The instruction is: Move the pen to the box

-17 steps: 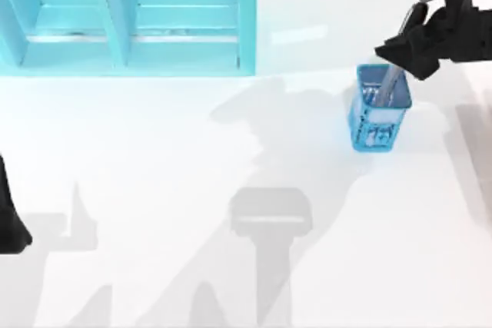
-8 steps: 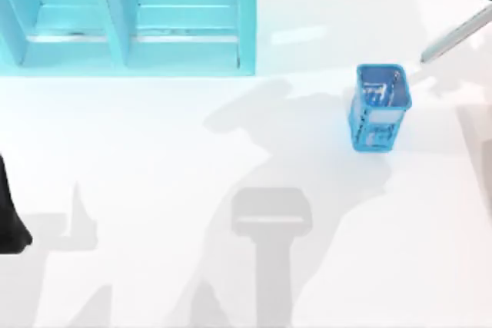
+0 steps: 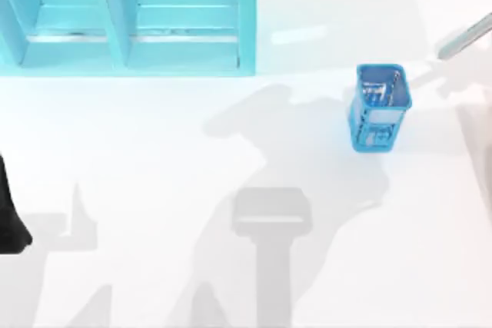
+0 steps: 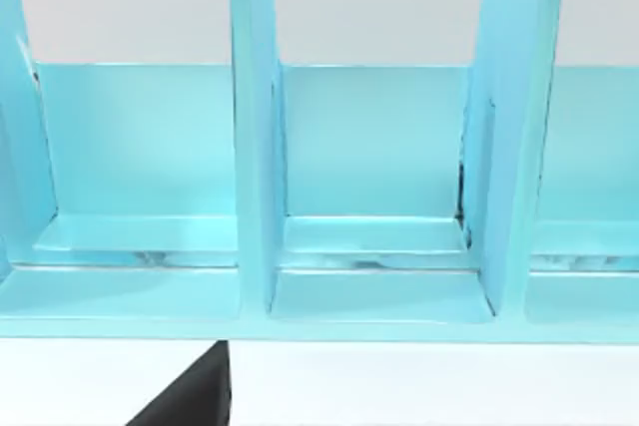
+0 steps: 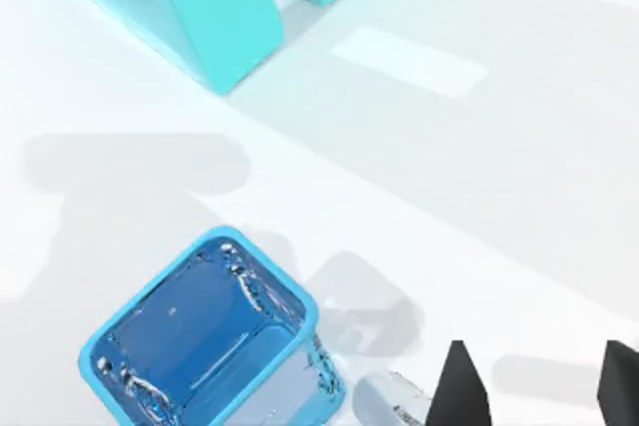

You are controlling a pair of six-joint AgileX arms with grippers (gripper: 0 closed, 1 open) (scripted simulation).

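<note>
The pen (image 3: 465,38) shows as a silver-grey barrel slanting in from the table's right edge, lifted clear of the small blue mesh holder (image 3: 379,105). In the right wrist view the pen's lower end (image 5: 387,401) hangs just beside the holder (image 5: 205,336), which stands with nothing in it. My right gripper (image 5: 536,386) shows two black fingertips (image 5: 455,386) above the table and is shut on the pen higher up, out of sight. The box (image 3: 131,17) is a cyan unit with upright dividers at the back left. My left arm (image 3: 9,220) stays parked at the left edge.
The left wrist view faces the box's compartments (image 4: 374,177) head-on, with a black finger (image 4: 190,401) low in the picture. The white table (image 3: 254,151) lies open between the holder and the box, crossed by arm shadows.
The right gripper has pulled the pen up out of the blue holder and moved off past the table's right edge. Only the barrel still shows from above. The left arm is still.
</note>
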